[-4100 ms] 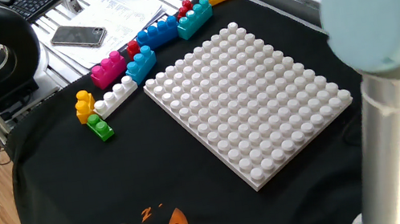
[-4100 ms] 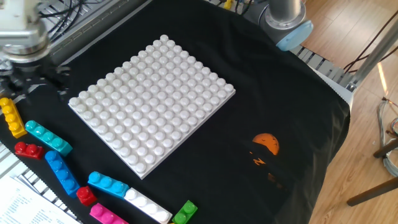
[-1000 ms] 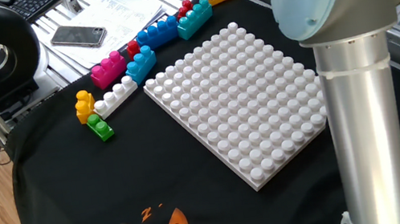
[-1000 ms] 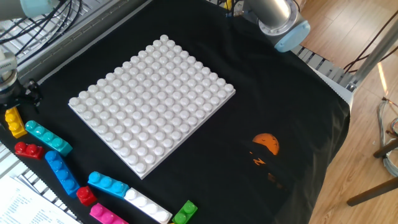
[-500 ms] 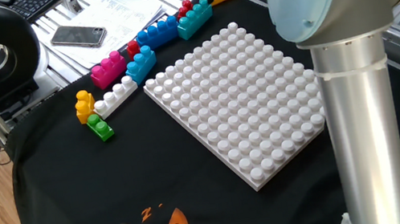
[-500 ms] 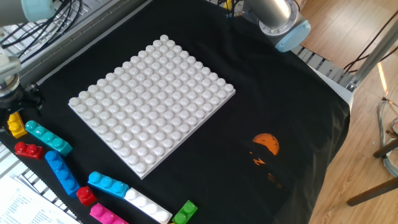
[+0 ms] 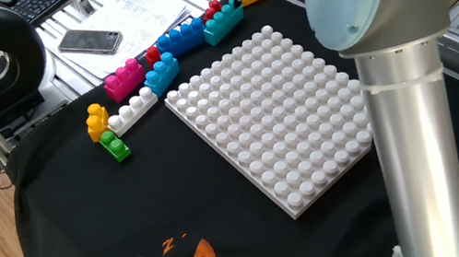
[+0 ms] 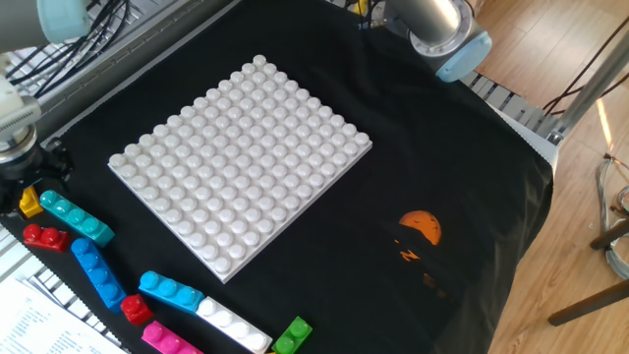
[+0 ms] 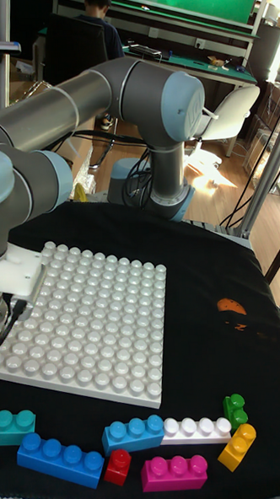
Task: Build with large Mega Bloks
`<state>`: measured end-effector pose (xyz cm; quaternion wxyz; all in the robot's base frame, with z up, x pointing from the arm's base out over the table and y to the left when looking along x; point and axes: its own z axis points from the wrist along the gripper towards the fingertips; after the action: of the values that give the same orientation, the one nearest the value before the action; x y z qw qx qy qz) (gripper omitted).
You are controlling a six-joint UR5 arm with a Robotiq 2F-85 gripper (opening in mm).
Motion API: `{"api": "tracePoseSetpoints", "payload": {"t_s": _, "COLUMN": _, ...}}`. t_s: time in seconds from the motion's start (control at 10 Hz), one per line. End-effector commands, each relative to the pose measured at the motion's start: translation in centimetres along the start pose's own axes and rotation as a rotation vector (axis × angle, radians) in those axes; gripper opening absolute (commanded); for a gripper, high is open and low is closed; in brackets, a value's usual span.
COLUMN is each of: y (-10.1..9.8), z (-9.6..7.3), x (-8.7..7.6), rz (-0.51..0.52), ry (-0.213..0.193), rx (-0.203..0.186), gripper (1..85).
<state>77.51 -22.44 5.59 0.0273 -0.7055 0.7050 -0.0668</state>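
1. Mega Bloks, chunky studded plastic bricks, lie in a loose row on the black cloth (image 8: 462,197) beside the white square studded baseplate (image 8: 241,157).
2. The gripper (image 8: 22,175) hangs at the row's far end, over the yellow brick (image 8: 29,204) and just beside the teal brick (image 8: 77,218).
3. Whether its dark fingers grip anything, I cannot tell.
4. The long blue brick (image 8: 97,272) and the white brick (image 8: 233,325) lie well apart from it.

The bricks (image 9: 132,434) are glossy moulded plastic, as is the white baseplate (image 7: 272,117), smooth with a soft sheen. A matt black cloth (image 8: 472,177) covers the table. The arm (image 7: 417,162) is brushed metal with smooth blue plastic caps. The floor (image 8: 580,39) looks like wood, perhaps laminate.
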Motion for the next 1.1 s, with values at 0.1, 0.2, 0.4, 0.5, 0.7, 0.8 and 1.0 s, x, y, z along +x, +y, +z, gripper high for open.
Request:
{"api": "tracePoseSetpoints", "payload": {"t_s": 0.1, "y": 0.9, "z": 0.2, "x": 0.4, "rz": -0.065, "ry": 0.028, "rx": -0.044, "gripper": 66.7}}
{"api": "tracePoseSetpoints", "payload": {"t_s": 0.2, "y": 1.1, "z": 0.4, "x": 0.1, "rz": -0.077, "ry": 0.007, "rx": -0.050, "gripper": 66.3}}
{"api": "tracePoseSetpoints", "payload": {"t_s": 0.4, "y": 1.5, "z": 0.5, "x": 0.0, "rz": -0.090, "ry": -0.003, "rx": -0.062, "gripper": 64.3}}
{"api": "tracePoseSetpoints", "payload": {"t_s": 0.5, "y": 2.0, "z": 0.5, "x": -0.3, "rz": -0.087, "ry": -0.014, "rx": -0.078, "gripper": 64.3}}
{"api": "tracePoseSetpoints", "payload": {"t_s": 0.7, "y": 2.4, "z": 0.7, "x": -0.3, "rz": -0.103, "ry": -0.021, "rx": -0.090, "gripper": 62.7}}
{"api": "tracePoseSetpoints", "payload": {"t_s": 0.8, "y": 2.6, "z": 1.0, "x": -0.1, "rz": -0.109, "ry": -0.012, "rx": -0.091, "gripper": 61.3}}
{"api": "tracePoseSetpoints", "payload": {"t_s": 1.0, "y": 2.7, "z": 1.9, "x": -0.5, "rz": -0.103, "ry": -0.027, "rx": -0.084, "gripper": 59.3}}
